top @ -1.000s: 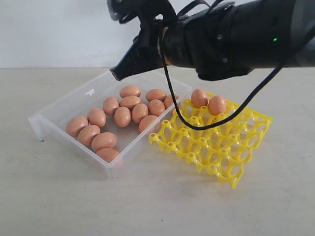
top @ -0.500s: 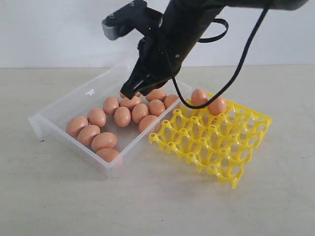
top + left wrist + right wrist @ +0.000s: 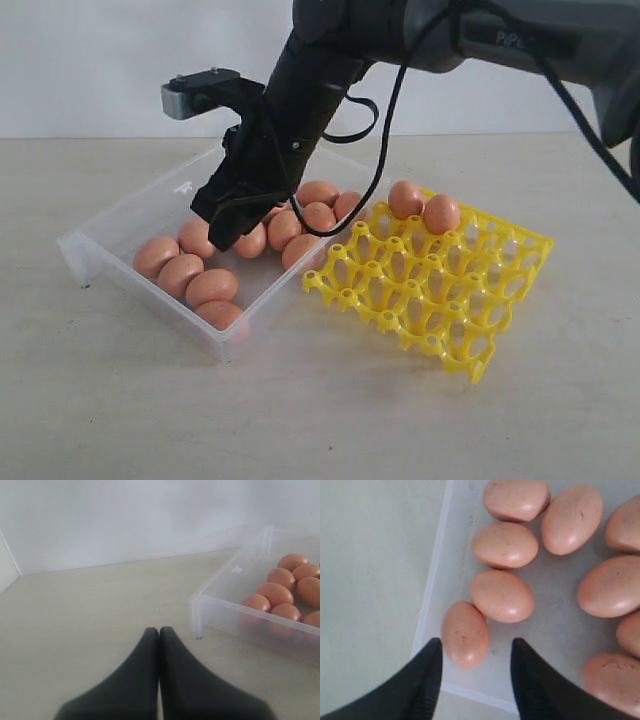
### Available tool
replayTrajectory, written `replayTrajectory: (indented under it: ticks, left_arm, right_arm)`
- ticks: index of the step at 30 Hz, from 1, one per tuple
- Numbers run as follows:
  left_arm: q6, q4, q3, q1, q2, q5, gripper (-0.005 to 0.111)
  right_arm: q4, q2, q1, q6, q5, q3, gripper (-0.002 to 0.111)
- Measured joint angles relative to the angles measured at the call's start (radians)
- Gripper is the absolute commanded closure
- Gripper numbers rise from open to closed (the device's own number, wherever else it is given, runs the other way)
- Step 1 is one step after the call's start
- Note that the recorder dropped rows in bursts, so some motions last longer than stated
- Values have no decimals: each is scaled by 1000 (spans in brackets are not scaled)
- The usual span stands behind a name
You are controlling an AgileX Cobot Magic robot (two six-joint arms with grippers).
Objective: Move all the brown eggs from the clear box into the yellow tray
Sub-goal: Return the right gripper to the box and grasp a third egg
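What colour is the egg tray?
The tray is bright yellow, clearest in the exterior view.

One marking legible: pale lettering on the right arm (image 3: 525, 40), reading "PiPE", remainder indistinct. Small raised mark on box (image 3: 182, 187) wall: unreadable.

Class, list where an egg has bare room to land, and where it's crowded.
Free: every yellow tray cell except two far ones holding eggs; clear box floor along its far-left wall. Crowded: the box's middle, eggs touching.
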Motion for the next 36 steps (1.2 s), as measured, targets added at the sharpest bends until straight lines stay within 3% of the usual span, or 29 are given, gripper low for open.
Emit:
replayTrajectory:
  ticks: [4, 36]
  left_arm:
    - [0, 0, 0, 0, 0, 0, 111]
    - [0, 0, 0, 0, 0, 0, 111]
  right_arm:
    - [-2, 40, 0, 19, -41, -4, 46]
    - [-39, 188, 73, -33, -73, -6, 46]
